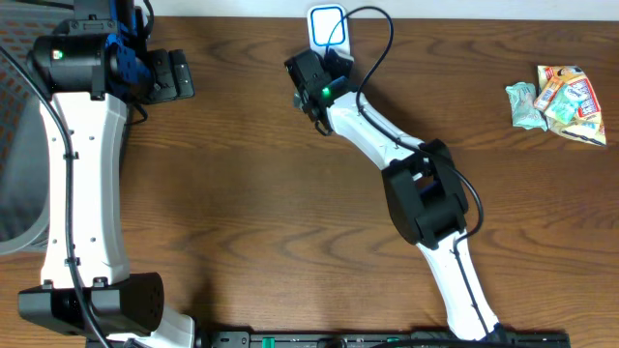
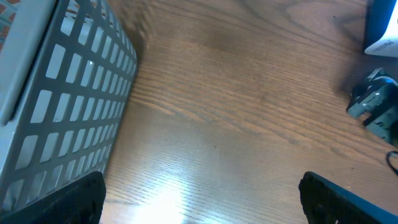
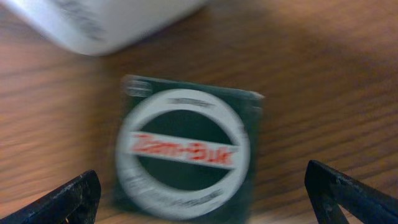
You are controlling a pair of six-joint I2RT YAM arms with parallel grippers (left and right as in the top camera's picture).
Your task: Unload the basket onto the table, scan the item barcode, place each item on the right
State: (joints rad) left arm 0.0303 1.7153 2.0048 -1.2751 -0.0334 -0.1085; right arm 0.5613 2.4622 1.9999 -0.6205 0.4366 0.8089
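Wooden table, far middle: right gripper wide open, empty, above green box beside scanner; left gripper open, empty too. Close squarely across its sides.

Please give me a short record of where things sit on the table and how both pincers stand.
left pincer: open, empty, over bare table
right pincer: open, above the item, not gripping it
item: green square, round white label, flat on the table; no barcode visible
scanner: white and blue, at the far edge, just beyond the item
basket: grey, at the left side
snacks: small pile at the right side, away from both arms
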